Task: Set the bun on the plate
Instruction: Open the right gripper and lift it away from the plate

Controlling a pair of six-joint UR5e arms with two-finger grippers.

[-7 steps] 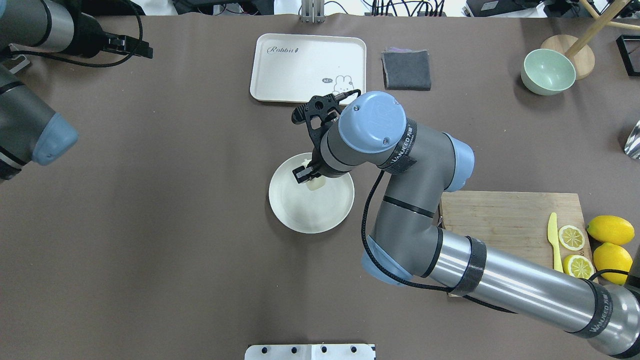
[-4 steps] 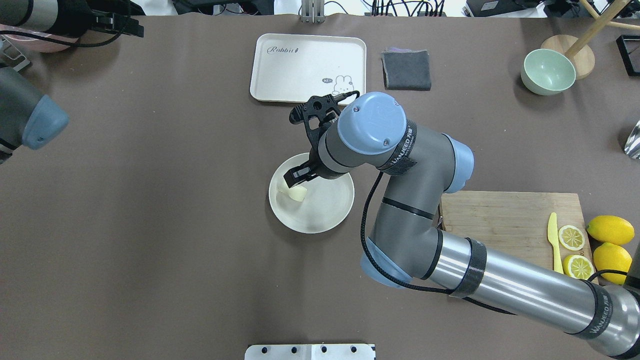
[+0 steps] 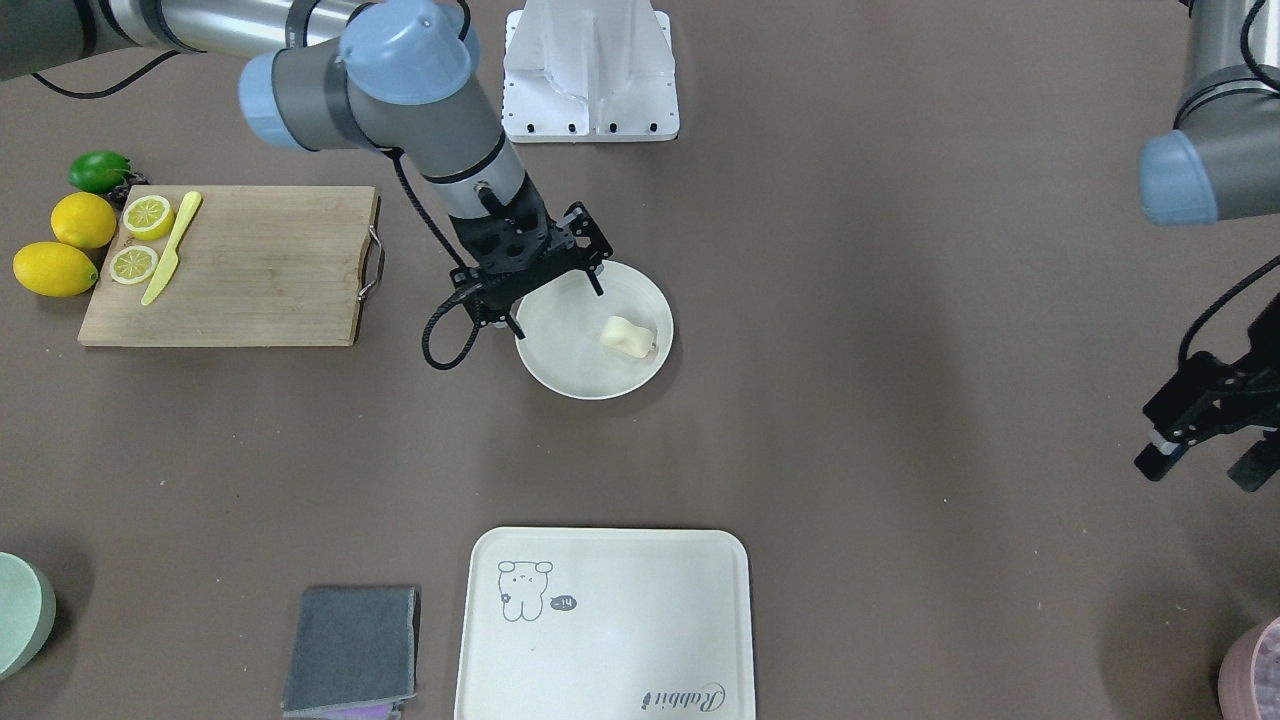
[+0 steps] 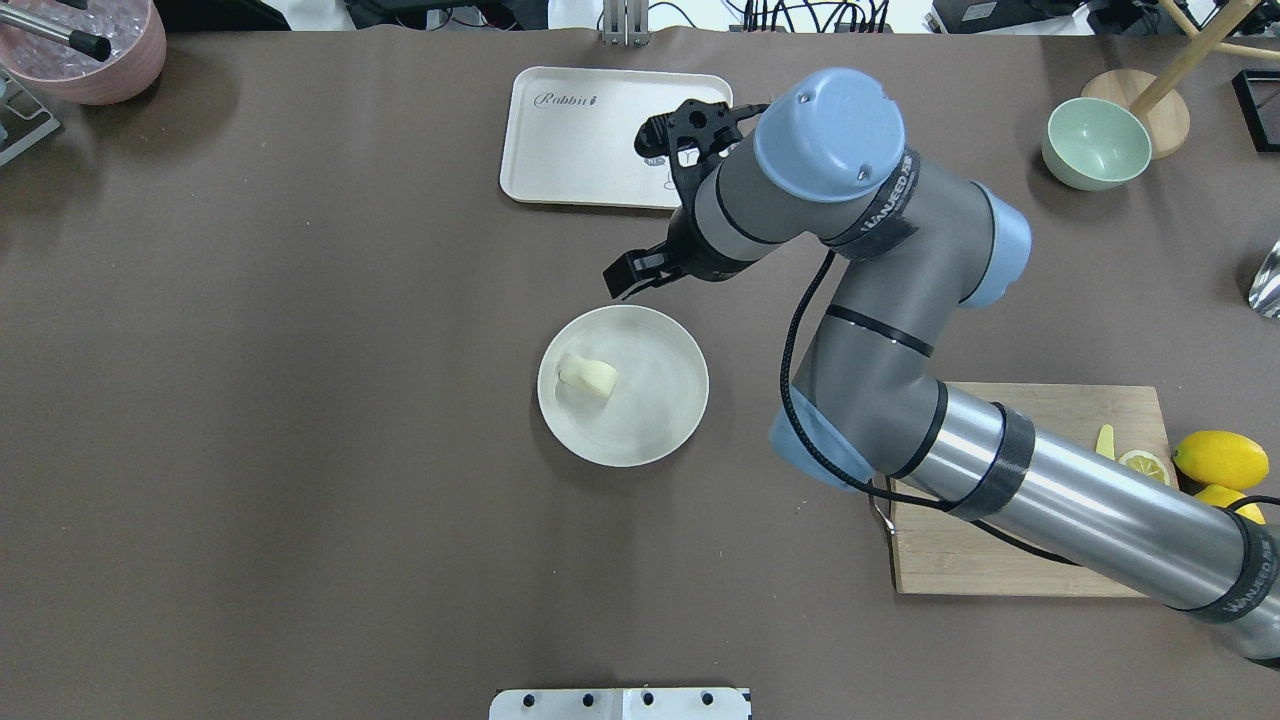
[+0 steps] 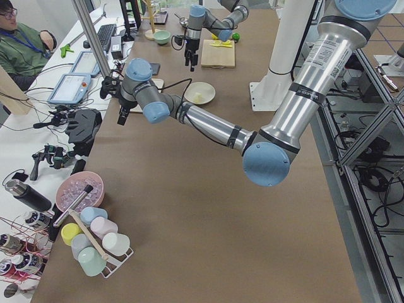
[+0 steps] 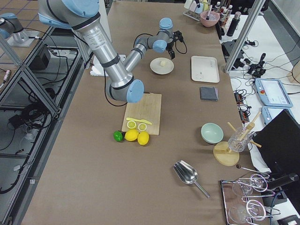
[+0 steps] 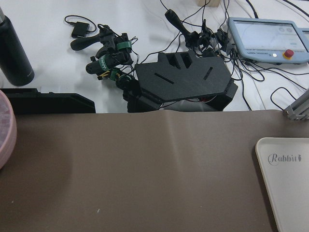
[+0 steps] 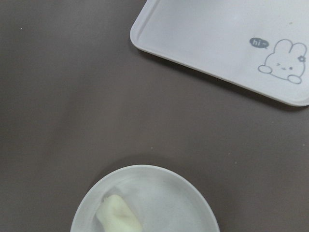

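The bun (image 4: 588,375) is a small pale cream block lying loose on the left part of the round cream-white plate (image 4: 655,405). From the front, the bun (image 3: 628,337) rests in the plate (image 3: 565,355) with nothing touching it. My right gripper (image 3: 556,305) hangs open and empty over the plate's left edge in that view. From overhead, the right gripper (image 4: 640,272) sits between plate and tray. The right wrist view looks down on the bun (image 8: 118,215) and plate (image 8: 166,193). My left gripper (image 3: 1205,468) is open and empty, far off to the side.
A cream tray with a rabbit drawing (image 4: 590,135) lies beyond the plate, a folded grey cloth (image 4: 813,138) beside it. A pale green bowl (image 4: 1095,143) is at the far right. A wooden cutting board (image 4: 1040,420) with knife, lemon slices and lemons (image 4: 1220,458) sits under my right arm.
My right gripper let go of the bun, which now lies on the plate. The gripper then rose and drew back toward the tray. The left arm has left the overhead view.
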